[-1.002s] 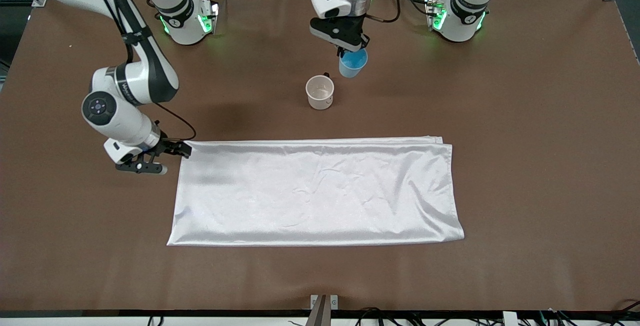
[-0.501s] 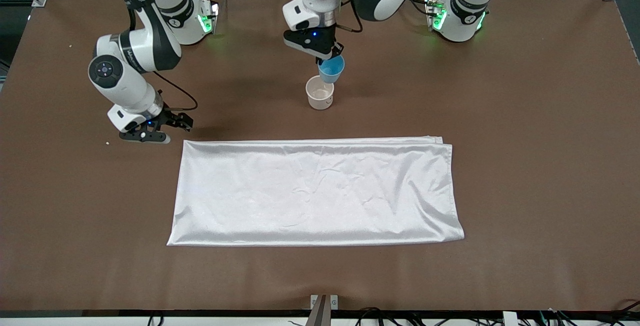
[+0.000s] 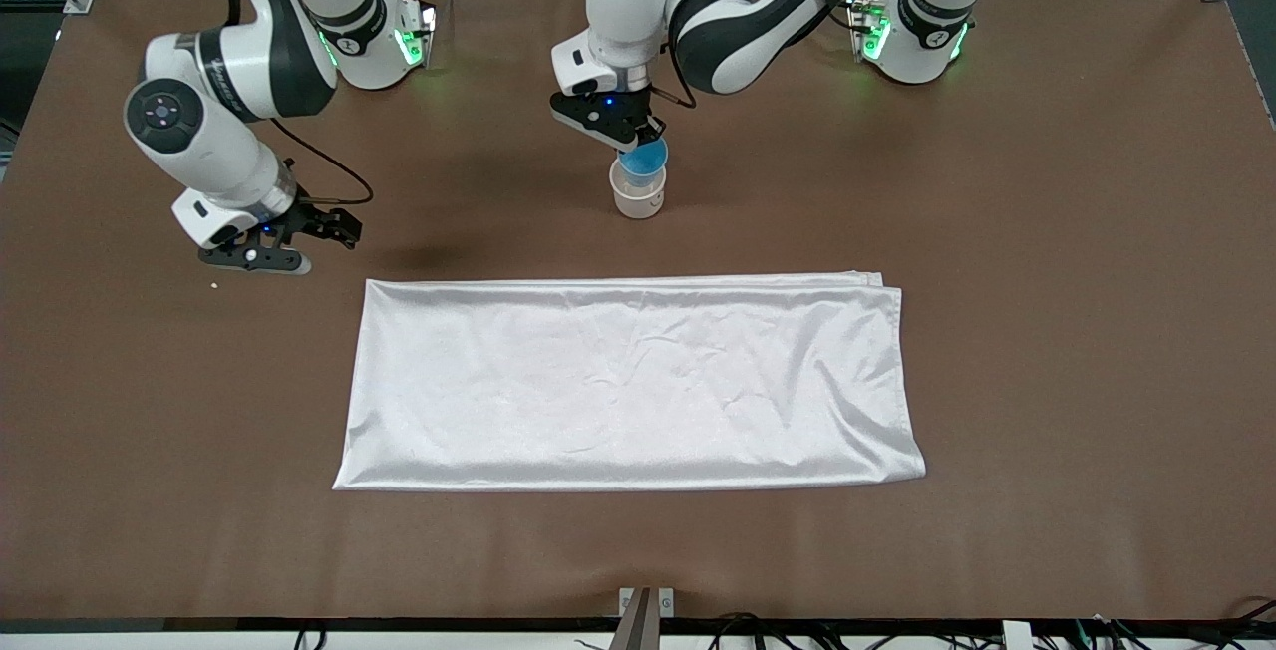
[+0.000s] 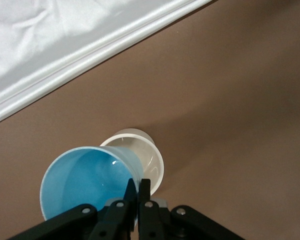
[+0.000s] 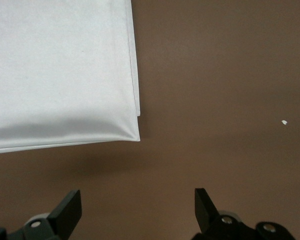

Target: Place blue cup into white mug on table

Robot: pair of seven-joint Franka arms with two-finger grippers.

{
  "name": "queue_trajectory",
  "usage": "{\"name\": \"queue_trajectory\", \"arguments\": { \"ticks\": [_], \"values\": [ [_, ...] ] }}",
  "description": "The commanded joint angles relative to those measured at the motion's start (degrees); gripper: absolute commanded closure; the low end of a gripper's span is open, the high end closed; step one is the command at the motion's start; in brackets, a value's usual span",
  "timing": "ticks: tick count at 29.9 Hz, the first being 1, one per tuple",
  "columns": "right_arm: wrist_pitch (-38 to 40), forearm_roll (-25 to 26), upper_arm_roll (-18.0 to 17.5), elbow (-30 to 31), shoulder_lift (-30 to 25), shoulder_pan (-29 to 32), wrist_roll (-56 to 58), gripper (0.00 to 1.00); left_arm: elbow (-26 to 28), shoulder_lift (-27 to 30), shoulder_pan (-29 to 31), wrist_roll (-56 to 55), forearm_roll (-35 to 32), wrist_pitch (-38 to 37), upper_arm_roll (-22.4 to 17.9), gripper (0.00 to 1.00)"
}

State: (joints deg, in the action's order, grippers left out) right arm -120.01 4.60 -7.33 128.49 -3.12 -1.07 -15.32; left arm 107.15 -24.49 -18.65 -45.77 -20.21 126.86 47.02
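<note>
The translucent blue cup [image 3: 643, 158] hangs upright right over the mouth of the white mug [image 3: 638, 201], which stands on the brown table [image 3: 1047, 231]. I cannot tell whether the cup's base is inside the mug. My left gripper [image 3: 638, 139] is shut on the cup's rim. In the left wrist view the cup [image 4: 82, 182] overlaps part of the mug [image 4: 151, 159], with my left gripper [image 4: 138, 187] pinching the rim. My right gripper [image 3: 334, 229] is open and empty over bare table near the cloth's corner, also in the right wrist view [image 5: 137, 205].
A white satin cloth [image 3: 628, 381] lies flat nearer the front camera than the mug; it also shows in the left wrist view [image 4: 50, 40] and the right wrist view [image 5: 55, 65]. A small white speck [image 3: 212, 284] lies on the table near my right gripper.
My left gripper carried the blue cup from beside the mug to over its mouth and lowered it. My right gripper rose from near the cloth's corner and drew back toward its base.
</note>
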Motion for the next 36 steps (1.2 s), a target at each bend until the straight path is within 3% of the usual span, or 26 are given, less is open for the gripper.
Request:
{"name": "queue_trajectory", "arguments": {
  "ticks": [1,7,15,29,30,33,36],
  "values": [
    [12.2,-0.5,-0.4,-9.9,-0.4,0.3,-0.2,0.00,-1.4,-1.7,-1.4,-2.9,-2.1,-0.2,0.4,1.00],
    [24.9,-3.5,-0.5,-22.0,-0.1,0.2,0.2,0.00,-1.2,-2.7,-1.6,-3.0,-2.5,-0.2,0.4,1.00],
    [33.4,-3.5,-0.7,-30.1,-0.2,0.1,2.8,0.00,-0.6,-4.9,-2.1,-2.8,-4.5,-0.1,0.4,1.00],
    [35.3,-3.6,-0.2,-35.4,1.1,1.0,5.6,0.00,-0.2,-6.1,-2.1,-2.7,-5.9,-0.2,0.4,1.00],
    [35.3,-3.6,-0.2,-35.8,1.4,1.2,5.7,0.00,-0.3,-6.1,-2.1,-2.7,-5.9,-0.2,0.4,0.98],
    [35.4,-3.7,-0.2,-36.4,1.5,1.8,6.2,0.00,-0.4,-6.0,-1.6,-2.3,-5.9,-0.2,0.4,0.77],
    [35.4,-3.7,-0.2,-36.5,1.4,1.8,7.4,0.00,-0.5,-5.8,-1.1,-2.0,-5.9,-0.2,0.3,0.37]
  ]
}}
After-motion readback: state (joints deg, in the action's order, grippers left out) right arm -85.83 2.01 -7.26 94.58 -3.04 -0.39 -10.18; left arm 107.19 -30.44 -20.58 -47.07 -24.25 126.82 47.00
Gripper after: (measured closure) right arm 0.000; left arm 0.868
